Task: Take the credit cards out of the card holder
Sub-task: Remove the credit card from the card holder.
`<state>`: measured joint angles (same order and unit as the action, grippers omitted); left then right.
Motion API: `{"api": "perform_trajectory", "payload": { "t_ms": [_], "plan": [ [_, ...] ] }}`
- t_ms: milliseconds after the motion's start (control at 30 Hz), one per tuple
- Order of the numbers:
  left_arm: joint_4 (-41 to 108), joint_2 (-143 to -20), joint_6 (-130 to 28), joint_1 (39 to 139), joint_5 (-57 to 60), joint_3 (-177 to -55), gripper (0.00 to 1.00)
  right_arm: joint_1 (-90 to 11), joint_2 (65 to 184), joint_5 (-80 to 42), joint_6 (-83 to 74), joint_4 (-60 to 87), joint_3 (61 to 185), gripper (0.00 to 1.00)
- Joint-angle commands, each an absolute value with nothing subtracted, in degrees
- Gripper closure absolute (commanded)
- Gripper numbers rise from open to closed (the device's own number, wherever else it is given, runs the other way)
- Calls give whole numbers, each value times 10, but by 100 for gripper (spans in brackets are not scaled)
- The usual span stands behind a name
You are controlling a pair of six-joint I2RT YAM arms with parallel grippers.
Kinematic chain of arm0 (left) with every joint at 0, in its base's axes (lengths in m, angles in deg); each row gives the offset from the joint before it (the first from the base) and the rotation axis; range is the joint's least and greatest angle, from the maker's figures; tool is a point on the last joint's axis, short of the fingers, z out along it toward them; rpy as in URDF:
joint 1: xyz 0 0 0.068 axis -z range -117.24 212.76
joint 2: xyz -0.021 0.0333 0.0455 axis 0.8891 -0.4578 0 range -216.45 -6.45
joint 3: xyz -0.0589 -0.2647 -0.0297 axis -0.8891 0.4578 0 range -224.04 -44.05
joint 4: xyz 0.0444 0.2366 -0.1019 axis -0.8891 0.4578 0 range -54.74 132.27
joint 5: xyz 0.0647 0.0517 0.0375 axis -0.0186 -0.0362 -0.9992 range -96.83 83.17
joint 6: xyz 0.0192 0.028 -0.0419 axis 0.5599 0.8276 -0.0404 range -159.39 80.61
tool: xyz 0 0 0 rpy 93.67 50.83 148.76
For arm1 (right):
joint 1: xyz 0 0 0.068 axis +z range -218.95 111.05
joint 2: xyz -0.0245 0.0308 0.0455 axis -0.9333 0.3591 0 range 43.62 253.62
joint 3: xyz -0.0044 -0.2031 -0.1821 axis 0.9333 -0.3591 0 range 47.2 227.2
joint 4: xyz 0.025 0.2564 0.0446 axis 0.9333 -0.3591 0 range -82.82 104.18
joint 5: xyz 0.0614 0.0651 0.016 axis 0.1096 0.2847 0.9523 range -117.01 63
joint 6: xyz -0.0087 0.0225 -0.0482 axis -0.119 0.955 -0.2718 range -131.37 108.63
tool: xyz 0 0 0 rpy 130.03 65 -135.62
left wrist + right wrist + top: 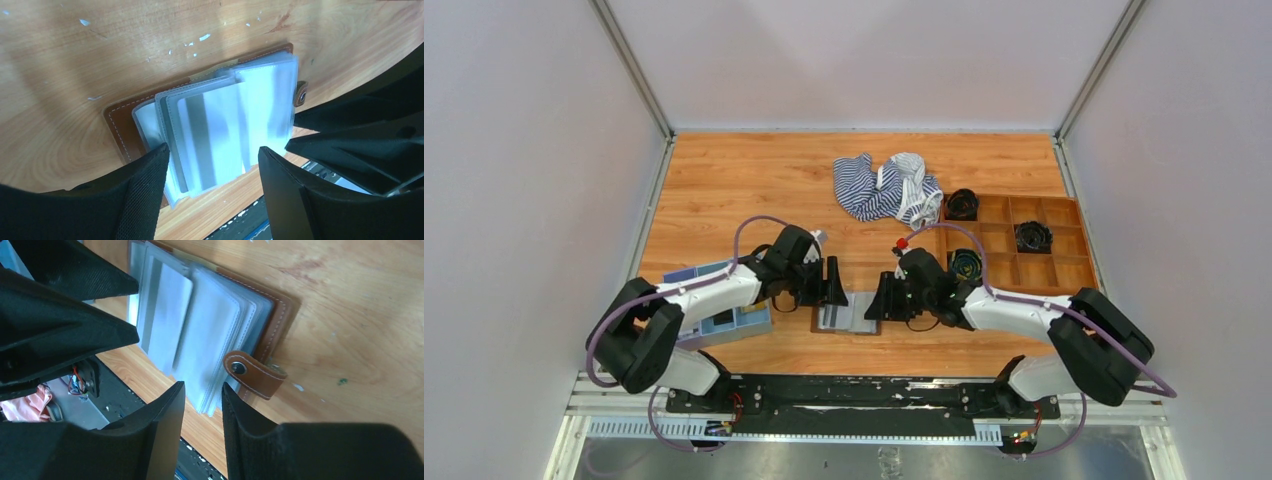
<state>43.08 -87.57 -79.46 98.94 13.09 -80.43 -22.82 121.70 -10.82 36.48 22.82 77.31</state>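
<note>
The brown card holder (848,316) lies open on the table between my two grippers, its clear pockets fanned upward. In the left wrist view its leather edge (119,125) shows, and a greyish credit card (198,137) with a dark stripe sits inside a clear pocket. That card also shows in the right wrist view (162,315). No yellowish card shows. My left gripper (214,162) is open, its jaws straddling the near edge of the pockets. My right gripper (202,407) is narrowly open around the corner of the pocket stack, beside the snap strap (252,374).
A light-blue tray (742,325) sits under my left arm. A brown compartment box (1064,272) with black rolled items stands at the right. A striped cloth (886,187) lies at the back. The table's front edge and black rail (854,392) are just below the holder.
</note>
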Motion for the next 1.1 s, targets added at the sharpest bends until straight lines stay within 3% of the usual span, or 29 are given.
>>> {"api": "perform_trajectory", "payload": {
  "t_ms": [0,667,1067],
  "plan": [
    [521,-839,-749,996,61,-850,31,-215,1198,-129,341,209,796,63],
    [548,-867,-739,993,18,-848,31,-214,1230,-112,353,225,800,63],
    [507,-889,-752,991,66,-828,31,-214,1280,-83,360,266,805,64]
  ]
}}
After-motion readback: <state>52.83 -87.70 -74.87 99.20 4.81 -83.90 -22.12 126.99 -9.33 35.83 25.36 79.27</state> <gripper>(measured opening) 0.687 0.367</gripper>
